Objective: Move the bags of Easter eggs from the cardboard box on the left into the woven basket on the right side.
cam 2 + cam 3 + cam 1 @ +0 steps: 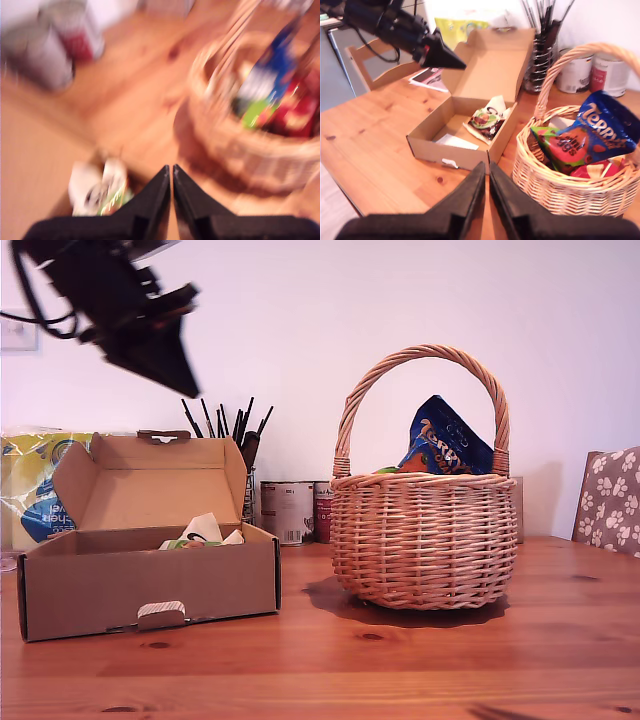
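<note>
In the exterior view, L to R: my first gripper [185,380] is hanging above the cardboard box [150,575], jaws closed, holding nothing. A white-green bag [486,120] is lying in the box. Dark blue bag [447,440] and others are sitting in the woven basket [425,540]. My second gripper [486,172] is showing only in its wrist view, jaws closed & empty.
</note>
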You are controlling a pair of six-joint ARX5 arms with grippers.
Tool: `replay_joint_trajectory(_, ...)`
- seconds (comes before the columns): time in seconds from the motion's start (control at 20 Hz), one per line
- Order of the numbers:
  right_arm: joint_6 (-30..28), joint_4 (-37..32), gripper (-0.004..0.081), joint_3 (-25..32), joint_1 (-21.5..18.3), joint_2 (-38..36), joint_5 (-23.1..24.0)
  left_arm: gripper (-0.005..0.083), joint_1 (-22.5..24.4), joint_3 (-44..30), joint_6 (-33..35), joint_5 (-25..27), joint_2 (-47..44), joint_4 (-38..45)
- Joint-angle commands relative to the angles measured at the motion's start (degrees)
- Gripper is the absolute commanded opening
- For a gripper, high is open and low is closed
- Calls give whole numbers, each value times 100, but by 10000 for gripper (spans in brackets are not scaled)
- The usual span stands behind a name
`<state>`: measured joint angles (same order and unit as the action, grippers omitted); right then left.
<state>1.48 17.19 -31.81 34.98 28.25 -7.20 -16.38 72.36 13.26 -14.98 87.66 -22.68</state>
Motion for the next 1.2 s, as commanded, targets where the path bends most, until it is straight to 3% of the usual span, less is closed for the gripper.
replay_joint_trajectory(0.0,0,-63,-11,94,24,101,-37,-24,138,-131,164,-199,223,31)
replay_joint_trajectory(0.1,-11,-72,-11,94,24,216,-37,-13,286,-131,227,-468,369,42)
replay_joint_trajectory(0.15,-13,-70,-11,94,24,260,-37,103,330,-131,229,-514,466,76)
replay_joint_trajectory(0.25,-46,-70,-11,94,24,345,-37,661,389,-131,332,-391,734,273)
replay_joint_trajectory(0.3,-52,-68,-11,94,24,376,-37,811,391,-131,332,-374,935,461)
replay_joint_trajectory(0.35,-94,-68,-11,94,24,402,-37,768,391,-131,328,-358,1084,608)
replay_joint_trajectory(0.8,-186,-109,-11,94,24,461,-33,767,376,-98,-151,431,2308,1438)
replay_joint_trajectory(1.15,-197,-114,-11,94,24,461,-33,767,380,-98,-621,540,2538,1687)
